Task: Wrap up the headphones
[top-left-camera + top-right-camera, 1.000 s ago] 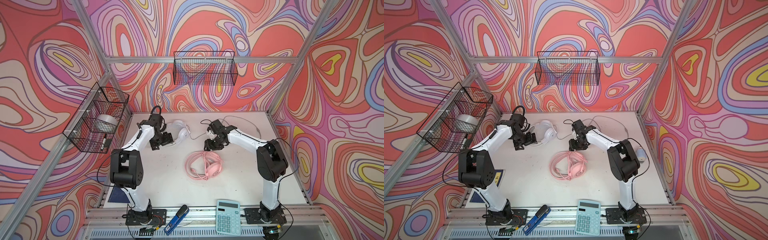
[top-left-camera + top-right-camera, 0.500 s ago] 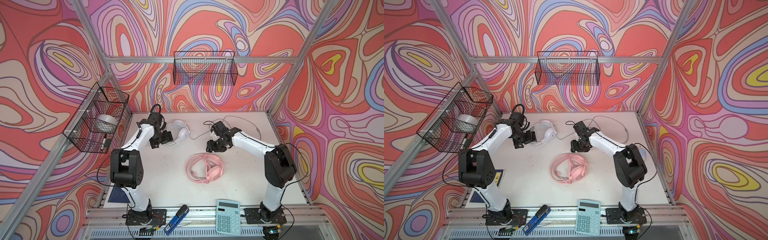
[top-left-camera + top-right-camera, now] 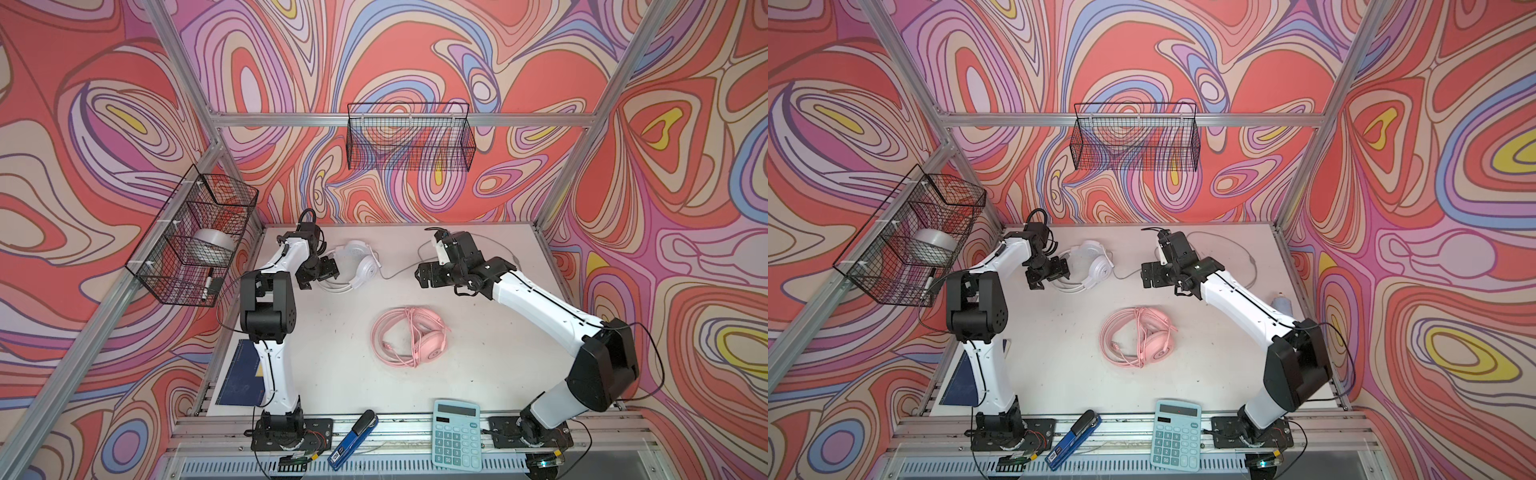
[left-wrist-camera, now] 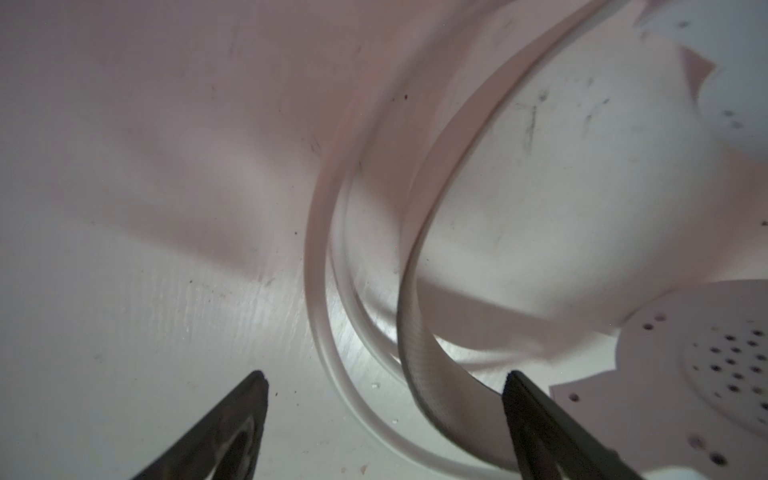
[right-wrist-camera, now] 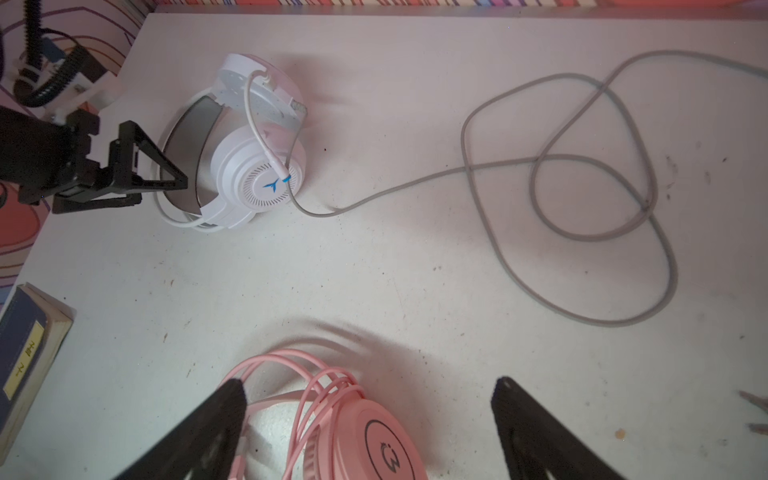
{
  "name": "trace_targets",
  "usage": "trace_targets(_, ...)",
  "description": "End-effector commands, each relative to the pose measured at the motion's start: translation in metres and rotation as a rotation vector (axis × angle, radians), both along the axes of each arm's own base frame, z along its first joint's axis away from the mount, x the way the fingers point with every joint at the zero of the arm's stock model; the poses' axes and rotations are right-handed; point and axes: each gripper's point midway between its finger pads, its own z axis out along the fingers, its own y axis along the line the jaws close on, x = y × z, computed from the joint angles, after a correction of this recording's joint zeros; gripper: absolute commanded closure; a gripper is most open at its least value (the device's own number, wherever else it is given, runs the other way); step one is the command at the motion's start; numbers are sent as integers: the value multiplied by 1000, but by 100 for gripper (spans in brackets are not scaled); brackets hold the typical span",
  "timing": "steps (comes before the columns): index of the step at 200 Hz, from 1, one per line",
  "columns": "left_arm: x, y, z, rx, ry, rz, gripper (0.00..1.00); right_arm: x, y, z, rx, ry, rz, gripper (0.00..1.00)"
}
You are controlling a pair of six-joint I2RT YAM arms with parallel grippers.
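So the pink headset [image 3: 433,353] is looking done already: it's lying mid-table [image 3: 332,374] with its cord looped round it in a neat bundle. That means the step in hand is the white headset [image 3: 360,266], which is sitting on its side toward the back of the table, on the left arm's side.

The left pincer [image 4: 385,376] is sitting right down at it, jaws spread wide, straddling the grey headband [image 4: 409,299] and a thin pale loop of wire beside it. It isn't pinching anything as far as I can tell, since the band is just passing between the fingers (one finger looks like it's brushing the band, but I can't say for sure). The right pincer [image 5: 368,384] is hanging above the table with its jaws spread wide too and nothing in them, and its wrist view is looking down past them at the pink bundle.

The grey cord [image 5: 467,168] is the real job here. It's running off the white earcup and sprawling across the table in a couple of big crossed loops, well apart from the headset itself, so basically none of it is wrapped yet.

My guess for the next move:
- left is closing on the headband to pin the headset so it isn't skidding around
- right is going down for the cord, probably close to the earcup rather than out in the loops, then carrying it round the cups

The tricky bit is that the loops are crossing each other, so pulling from the wrong spot is probably going to tighten them into a knot instead of feeding out slack.
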Motion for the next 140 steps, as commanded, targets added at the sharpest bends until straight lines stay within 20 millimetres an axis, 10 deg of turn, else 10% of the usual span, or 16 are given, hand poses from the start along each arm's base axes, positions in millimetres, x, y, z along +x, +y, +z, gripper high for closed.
trace_targets(1, 14, 9, -7, 37, -18, 12, 9, 1, -3, 13, -3, -86, 14, 1)
trace_targets(53, 19, 23, -33, 88, 21, 20, 12, -6, -29, 28, -41, -191, -62, 2)
trace_targets(140, 10, 23, -48, 84, 73, 27, 45, -12, -50, 23, -85, -212, -115, 1)
